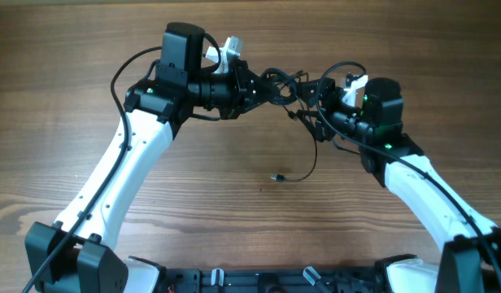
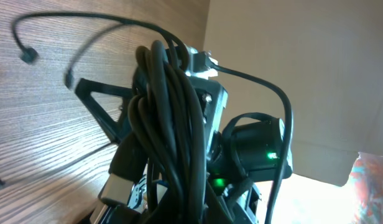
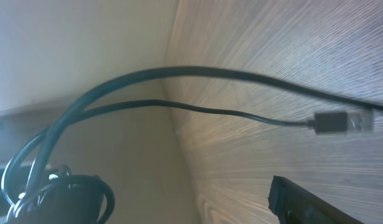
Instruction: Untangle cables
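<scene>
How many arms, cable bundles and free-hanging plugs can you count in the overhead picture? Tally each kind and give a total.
Arms: 2, left arm and right arm
Cable bundle: 1
Hanging plugs: 2
Total: 5

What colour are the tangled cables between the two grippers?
Black. The left wrist view shows it best: the cables bunch thickly against the wooden table.
</scene>
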